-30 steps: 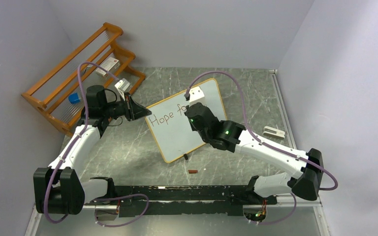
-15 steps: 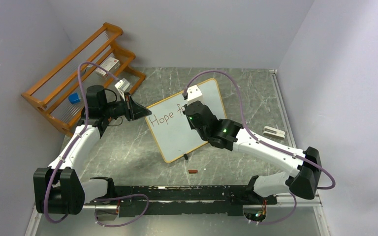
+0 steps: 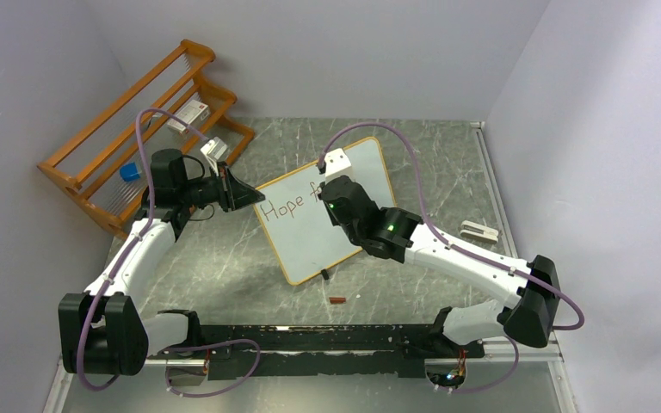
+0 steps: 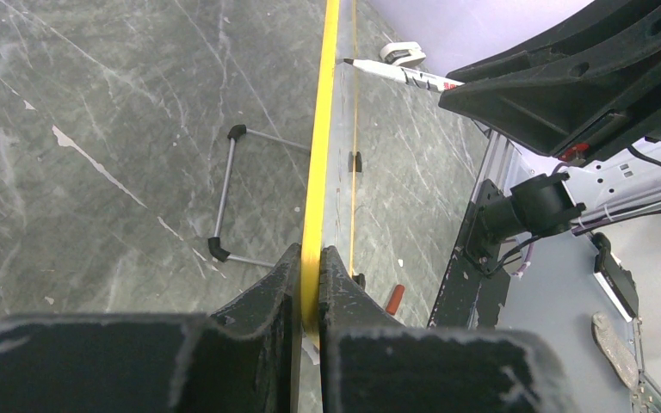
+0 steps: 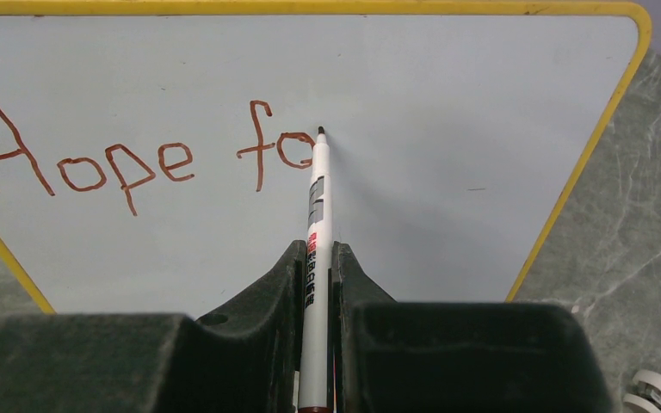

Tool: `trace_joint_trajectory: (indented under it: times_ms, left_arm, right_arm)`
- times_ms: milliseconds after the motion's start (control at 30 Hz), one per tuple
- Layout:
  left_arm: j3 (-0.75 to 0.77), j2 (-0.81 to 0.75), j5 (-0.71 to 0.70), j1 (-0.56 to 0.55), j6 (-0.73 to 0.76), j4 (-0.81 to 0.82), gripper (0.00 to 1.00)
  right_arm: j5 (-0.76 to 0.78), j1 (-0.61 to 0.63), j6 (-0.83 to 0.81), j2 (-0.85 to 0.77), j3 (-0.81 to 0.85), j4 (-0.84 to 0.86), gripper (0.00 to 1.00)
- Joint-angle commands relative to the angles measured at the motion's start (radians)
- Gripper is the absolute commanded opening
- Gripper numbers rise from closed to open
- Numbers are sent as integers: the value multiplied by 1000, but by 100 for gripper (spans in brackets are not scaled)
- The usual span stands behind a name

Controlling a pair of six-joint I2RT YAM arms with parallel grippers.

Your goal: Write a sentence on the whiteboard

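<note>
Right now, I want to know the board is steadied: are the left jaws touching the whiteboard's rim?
Touching. The left wrist view shows the jaws of the left gripper clamped on the whiteboard rim, with no gap.

Overhead view looks down from behind; both wrist views sit close, sharing the whiteboard (image 5: 447,86)

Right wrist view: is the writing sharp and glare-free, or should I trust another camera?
Right wrist: the writing on the whiteboard reads crisp, evenly lit, no glare. Top external: small, partly hidden by the right arm. Left wrist: board edge-on, no text visible.
</note>
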Motion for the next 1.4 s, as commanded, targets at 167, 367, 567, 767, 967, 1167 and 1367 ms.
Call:
trace_joint_trajectory:
  times_ms: [167, 367, 567, 767, 967, 1167, 1367]
  left_arm:
    - [-18, 29, -47, -17, 67, -87, 5]
    - [-17, 29, -48, -17, 68, -90, 5]
    - [-17, 29, -48, -17, 66, -87, 5]
    - [-17, 30, -49, -17, 66, -87, 5]
    - [-16, 31, -50, -17, 66, -88, 5]
    - [-16, 34, -47, -17, 67, -87, 5]
    - [-16, 35, -47, -17, 67, -89, 5]
  right_arm:
    - [3, -12, 28, -3, -5, -35, 0]
    - [-7, -12, 47, -12, -24, -49, 0]
    - [-17, -12, 58, -16, -33, -63, 0]
    - [-27, -11, 67, -18, -39, -73, 0]
    - [-33, -12, 68, -21, -40, -83, 0]
    - [-38, -12, 65, -24, -40, -75, 0]
    - [-23, -11, 57, -20, -34, -62, 0]
